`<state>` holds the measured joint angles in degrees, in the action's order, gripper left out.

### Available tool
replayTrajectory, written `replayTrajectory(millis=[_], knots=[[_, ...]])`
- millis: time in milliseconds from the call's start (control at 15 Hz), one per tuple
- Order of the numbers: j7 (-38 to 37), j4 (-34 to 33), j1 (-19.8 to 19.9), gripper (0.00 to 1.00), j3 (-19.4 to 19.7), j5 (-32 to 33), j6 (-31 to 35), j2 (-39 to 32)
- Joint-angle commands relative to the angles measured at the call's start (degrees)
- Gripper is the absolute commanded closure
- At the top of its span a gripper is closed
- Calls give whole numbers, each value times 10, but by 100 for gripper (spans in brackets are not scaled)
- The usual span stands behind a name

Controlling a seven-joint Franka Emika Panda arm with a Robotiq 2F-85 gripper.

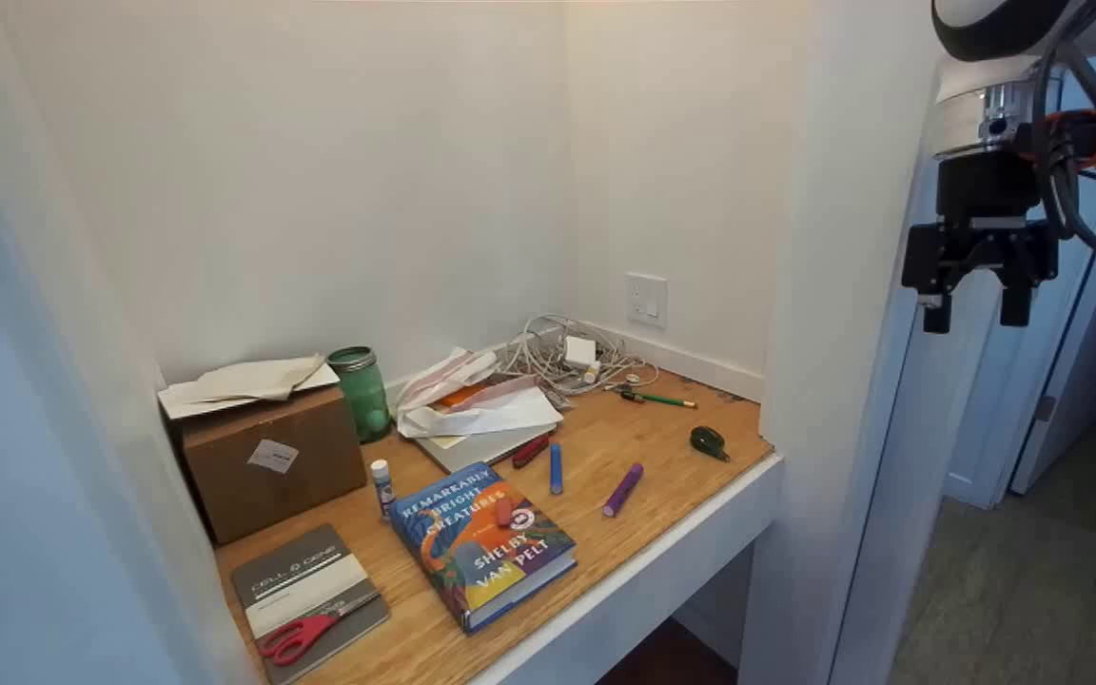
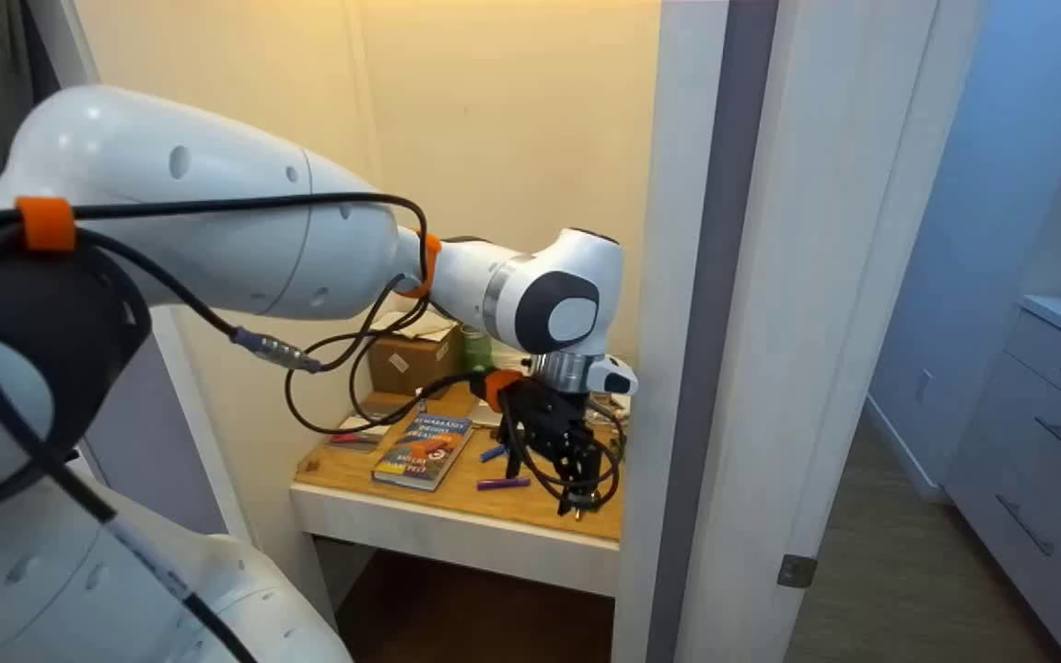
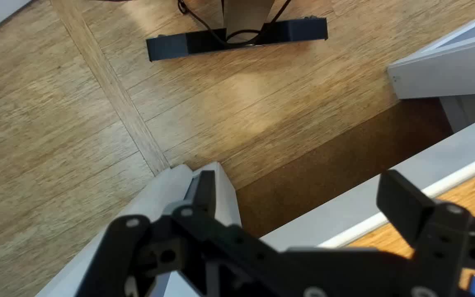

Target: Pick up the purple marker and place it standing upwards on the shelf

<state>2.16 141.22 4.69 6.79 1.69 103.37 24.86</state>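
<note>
The purple marker (image 1: 623,490) lies on its side on the light-brown wooden shelf (image 1: 691,542), near its thick white front edge and to one side of the colourful book. It also lies flat on the shelf (image 2: 457,529) in an exterior view (image 2: 503,483). My gripper (image 1: 976,312) is open with nothing between its fingers. It hangs outside the alcove, in front of the shelf and above it, apart from the marker. In the wrist view the open fingers (image 3: 299,194) point down over the floor and the shelf's white edge (image 3: 344,214). The marker is out of the wrist view.
On the shelf are a colourful book (image 1: 483,544), a blue stick (image 1: 556,468), a dark green block (image 1: 709,442), a cardboard box (image 1: 272,466), a green jar (image 1: 361,395), red scissors (image 1: 296,639) and tangled cables (image 1: 548,347). A white wall post (image 1: 810,381) borders the alcove.
</note>
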Motion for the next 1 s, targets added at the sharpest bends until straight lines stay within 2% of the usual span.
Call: replayTrajectory(millis=[0, 667, 933], knots=[[1, -1, 4, 0, -3, -1, -1, 0], [1, -1, 4, 0, -3, -1, -1, 0], [-26, -34, -7, 0, -18, -18, 2, -34]])
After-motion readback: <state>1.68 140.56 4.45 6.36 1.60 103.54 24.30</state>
